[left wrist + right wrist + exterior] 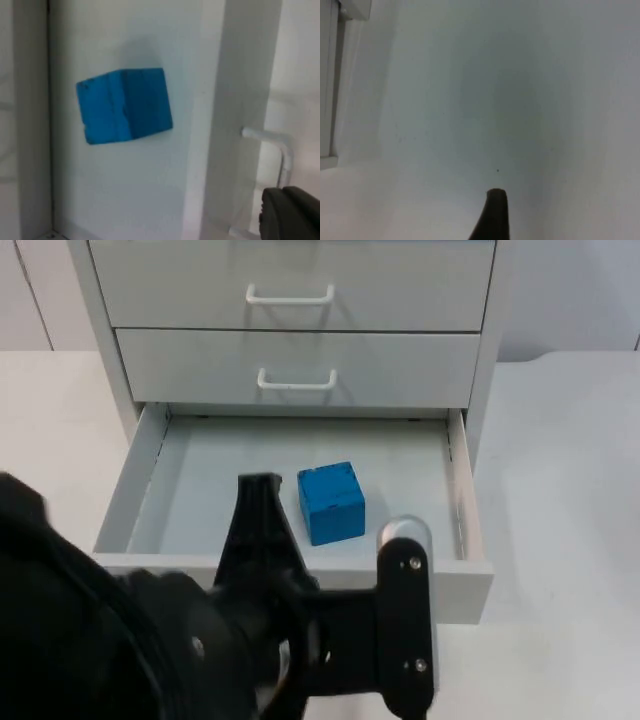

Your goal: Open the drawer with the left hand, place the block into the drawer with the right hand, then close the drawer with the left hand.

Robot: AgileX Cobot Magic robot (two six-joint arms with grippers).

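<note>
Now the blue block (pixel 331 502) sits on the floor of the open bottom drawer (pixel 130 490), nearer its front edge and a little toward its right wall, touched by nothing, so the placing step looks done and only the closing remains. The left gripper (pixel 262 530) hangs over the drawer's front edge just beside the block, and its wrist view shows the drawer handle (pixel 280 155) close by, apparently lining up to push; its jaws are shut. The right gripper (pixel 490 215) waits over bare desk (pixel 520 100) beside the cabinet (pixel 110 330), jaws unreadable.
</note>
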